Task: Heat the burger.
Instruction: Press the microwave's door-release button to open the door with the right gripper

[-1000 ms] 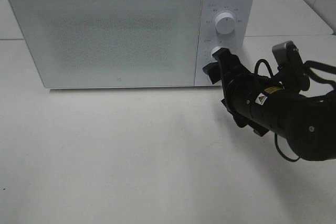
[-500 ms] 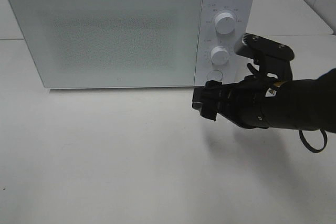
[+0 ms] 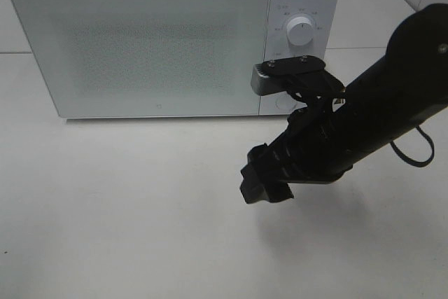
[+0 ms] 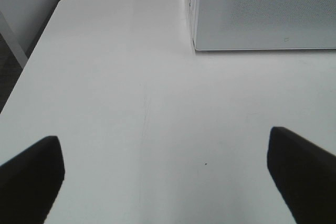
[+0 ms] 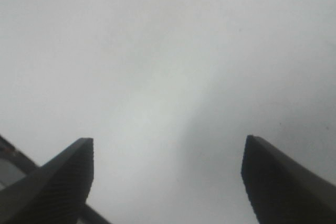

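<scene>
Entry: 2 end effectors, both released, before a closed microwave on a white bench.
Detail: the right end effector [image 3: 253, 176] hangs over the bare bench [image 3: 126, 229], fingers spread with nothing between them. The microwave [image 3: 154, 40] stands just behind it, door shut, with its upper dial [image 3: 302, 33] above and beyond. The left end effector [image 4: 165, 177] sits low over the bench, fingers wide apart and empty, with the microwave's front corner ahead of it. The burger shows in no view, so its place cannot be told.
</scene>
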